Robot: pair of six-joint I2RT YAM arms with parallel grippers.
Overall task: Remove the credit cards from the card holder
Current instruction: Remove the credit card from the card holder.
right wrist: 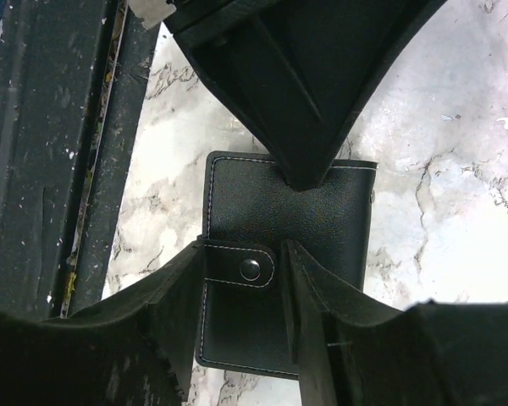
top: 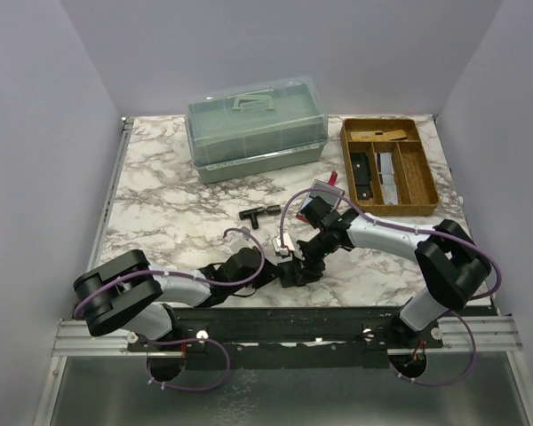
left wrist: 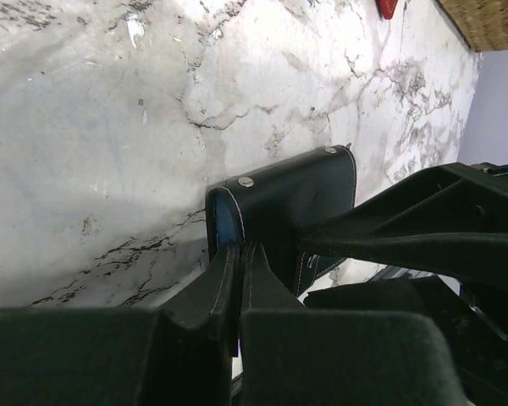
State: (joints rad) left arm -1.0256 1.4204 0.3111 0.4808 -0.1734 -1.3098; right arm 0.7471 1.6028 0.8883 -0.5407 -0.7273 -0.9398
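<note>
Black leather with white stitching, the card holder (right wrist: 237,203) lies flat on the marble table (right wrist: 457,211), near its front edge and about midway across. Its snap strap (right wrist: 237,269) is fastened over the face. At one end of the holder the left wrist view shows a thin blue sliver; I cannot tell whether that is one of the credit cards. The left gripper (left wrist: 239,254) has its fingers pressed together, pinching the holder's edge. The right gripper (right wrist: 242,254) comes from the opposite side, its fingers apart, one close against each end of the strap; whether they squeeze it I cannot tell. Farther back stand a pale green lidded box (top: 258,129) and a brown divided tray (top: 424,182), with a small black T-shaped piece (top: 259,214) between them and the grippers.
</note>
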